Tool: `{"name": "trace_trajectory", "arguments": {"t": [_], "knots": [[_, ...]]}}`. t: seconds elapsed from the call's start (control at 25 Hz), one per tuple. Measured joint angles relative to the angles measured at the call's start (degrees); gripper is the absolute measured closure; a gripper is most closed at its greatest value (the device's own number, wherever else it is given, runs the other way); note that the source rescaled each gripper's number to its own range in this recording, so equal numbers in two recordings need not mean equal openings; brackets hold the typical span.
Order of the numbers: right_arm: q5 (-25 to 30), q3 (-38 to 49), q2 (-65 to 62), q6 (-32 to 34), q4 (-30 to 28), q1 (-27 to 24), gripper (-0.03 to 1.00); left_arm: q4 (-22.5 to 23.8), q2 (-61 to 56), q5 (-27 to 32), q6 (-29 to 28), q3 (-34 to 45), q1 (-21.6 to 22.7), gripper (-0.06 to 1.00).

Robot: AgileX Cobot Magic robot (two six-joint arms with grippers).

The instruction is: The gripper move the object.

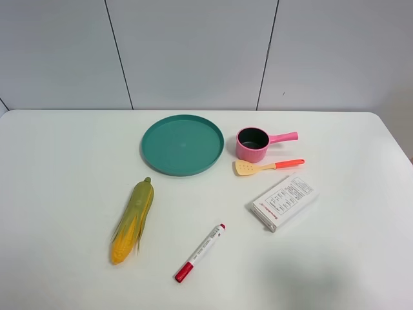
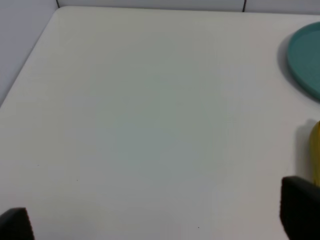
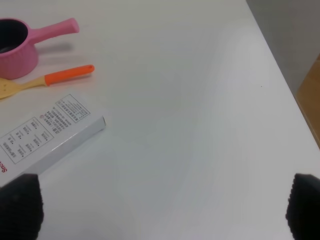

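Note:
The small pink toy saucepan [image 1: 253,143] with a dark inside stands upright on the white table, just right of the teal plate, its handle pointing right. It also shows in the right wrist view [image 3: 17,46]. Neither arm shows in the exterior high view. My left gripper [image 2: 160,222] shows only two black fingertips far apart, over bare table. My right gripper [image 3: 162,207] also shows two black fingertips far apart, with nothing between them, well short of the saucepan.
A teal round plate [image 1: 182,144] lies at the table's middle back. A yellow spatula [image 1: 266,166] with an orange handle lies just in front of the saucepan. A white printed box [image 1: 284,202], a red marker [image 1: 200,252] and a corn cob [image 1: 133,219] lie nearer the front.

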Motion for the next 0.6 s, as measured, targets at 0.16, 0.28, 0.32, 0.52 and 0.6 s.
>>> {"name": "trace_trajectory", "arguments": {"t": [0.16, 0.28, 0.32, 0.52, 0.6], "knots": [[0.0, 0.0, 0.0, 0.0, 0.0, 0.0, -0.03, 0.0, 0.0, 0.0, 0.0, 0.0, 0.0, -0.06], [0.0, 0.0, 0.0, 0.0, 0.0, 0.0, -0.03, 0.0, 0.0, 0.0, 0.0, 0.0, 0.0, -0.06], [0.0, 0.0, 0.0, 0.0, 0.0, 0.0, -0.03, 0.0, 0.0, 0.0, 0.0, 0.0, 0.0, -0.06], [0.0, 0.0, 0.0, 0.0, 0.0, 0.0, -0.03, 0.0, 0.0, 0.0, 0.0, 0.0, 0.0, -0.06], [0.0, 0.0, 0.0, 0.0, 0.0, 0.0, -0.03, 0.0, 0.0, 0.0, -0.1, 0.0, 0.0, -0.06]]}}
